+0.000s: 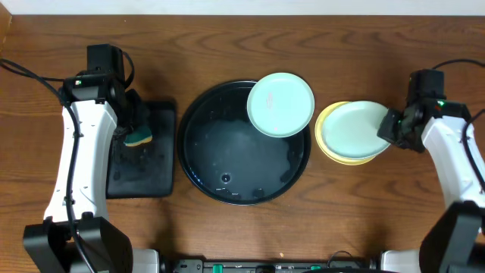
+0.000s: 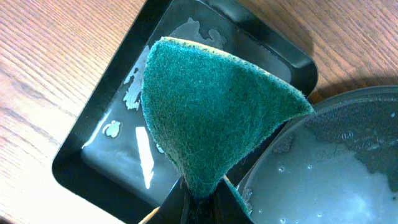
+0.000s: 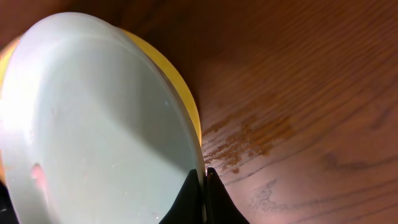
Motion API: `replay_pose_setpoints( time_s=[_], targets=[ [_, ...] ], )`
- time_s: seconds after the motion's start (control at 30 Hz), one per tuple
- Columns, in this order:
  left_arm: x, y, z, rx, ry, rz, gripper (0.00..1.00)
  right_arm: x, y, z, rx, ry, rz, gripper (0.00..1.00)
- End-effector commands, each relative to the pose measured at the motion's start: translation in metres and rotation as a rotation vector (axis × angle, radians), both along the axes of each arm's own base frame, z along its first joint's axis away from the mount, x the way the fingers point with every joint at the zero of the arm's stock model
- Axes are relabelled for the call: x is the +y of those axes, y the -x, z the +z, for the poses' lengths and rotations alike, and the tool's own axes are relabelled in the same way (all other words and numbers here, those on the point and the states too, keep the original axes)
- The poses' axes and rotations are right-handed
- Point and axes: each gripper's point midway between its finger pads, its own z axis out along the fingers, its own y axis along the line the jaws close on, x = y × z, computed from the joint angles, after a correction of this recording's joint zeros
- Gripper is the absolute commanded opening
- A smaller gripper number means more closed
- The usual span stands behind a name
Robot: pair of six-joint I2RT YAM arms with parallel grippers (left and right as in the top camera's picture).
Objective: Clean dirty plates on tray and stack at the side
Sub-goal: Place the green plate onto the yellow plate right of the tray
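- Right hand (image 3: 204,182) clamped on the edge of top mint plate (image 3: 93,137), which is tilted over yellow plate (image 3: 183,93) on the counter (image 3: 298,93).
- Second mint plate (image 1: 280,104) is left of that hand, overlapping round tray (image 1: 198,152) rim.
- Left hand (image 2: 199,198) grips green sponge (image 2: 211,112) above rectangular tray (image 2: 93,155).

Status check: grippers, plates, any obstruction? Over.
Left gripper shut on green sponge over sponge tray. Right gripper shut on mint plate, held over yellow plate beside round tray. Second mint plate overhanging its rim. No obstruction.

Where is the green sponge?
Overhead view, left side: the green sponge is pinched in the left claw, over the small rectangular tray, beside the big round tray.
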Motion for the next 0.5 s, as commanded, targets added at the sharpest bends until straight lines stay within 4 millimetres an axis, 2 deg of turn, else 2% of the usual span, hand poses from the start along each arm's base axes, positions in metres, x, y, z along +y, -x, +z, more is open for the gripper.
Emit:
replay_pose_setpoints(
  time_s=[0.0, 0.1, 0.17, 0.2, 0.3, 0.47],
  targets=[
    [0.002, -0.003, 0.008, -0.026, -0.011, -0.005, 0.07, 0.008, 0.001, -0.013, 0.042, -0.004, 0.049, 0.01],
    [0.002, -0.003, 0.008, -0.026, -0.011, -0.005, 0.07, 0.016, -0.002, -0.016, 0.045, -0.012, 0.089, 0.09],
    [0.002, -0.003, 0.008, -0.026, -0.011, -0.005, 0.07, 0.030, -0.009, -0.012, 0.018, -0.052, 0.175, 0.27],
    [0.002, -0.003, 0.008, -0.026, -0.011, -0.005, 0.07, 0.037, -0.012, -0.009, 0.006, -0.069, 0.212, 0.31],
    [0.002, -0.003, 0.008, -0.026, -0.011, -0.005, 0.07, 0.054, -0.023, 0.004, -0.035, -0.116, 0.281, 0.39],
    [0.002, -0.003, 0.008, -0.026, -0.011, -0.005, 0.07, 0.093, -0.059, 0.042, -0.181, -0.203, 0.407, 0.47]
  ],
)
